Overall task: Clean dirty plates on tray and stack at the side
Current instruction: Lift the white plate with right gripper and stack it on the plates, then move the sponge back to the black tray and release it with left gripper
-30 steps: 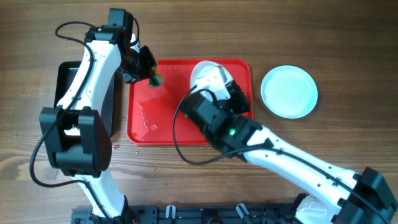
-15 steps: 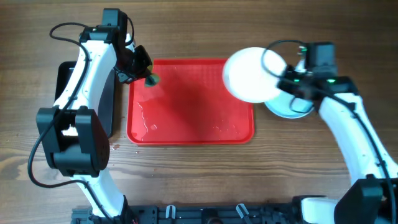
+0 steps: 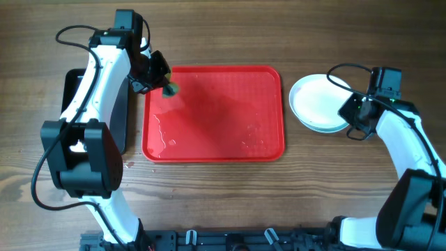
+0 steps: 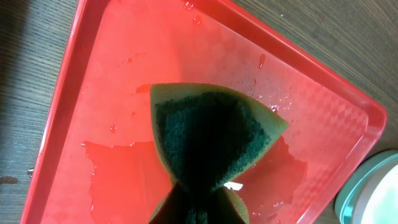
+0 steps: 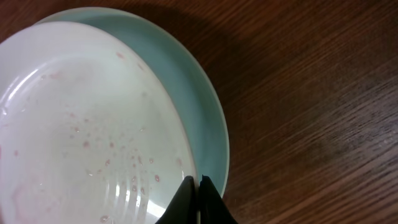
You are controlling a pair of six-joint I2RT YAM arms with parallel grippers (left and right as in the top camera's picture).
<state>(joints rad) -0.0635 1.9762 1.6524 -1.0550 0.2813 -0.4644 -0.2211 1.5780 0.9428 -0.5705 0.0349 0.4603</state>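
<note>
Sponge [image 4: 210, 140] masks left gripper [image 3: 166, 84] tips; right gripper [image 5: 200, 184] pinches white plate [image 5: 81, 124].

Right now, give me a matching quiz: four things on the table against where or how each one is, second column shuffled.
1 sponge
2 white plate
3 red tray
4 black tray

A wet, no plates on it
B left of the red tray
C pinched in the left jaws, over a corner of the red tray
D lying on the blue plate, right of the red tray

Pairs: 1-C, 2-D, 3-A, 4-B
</note>
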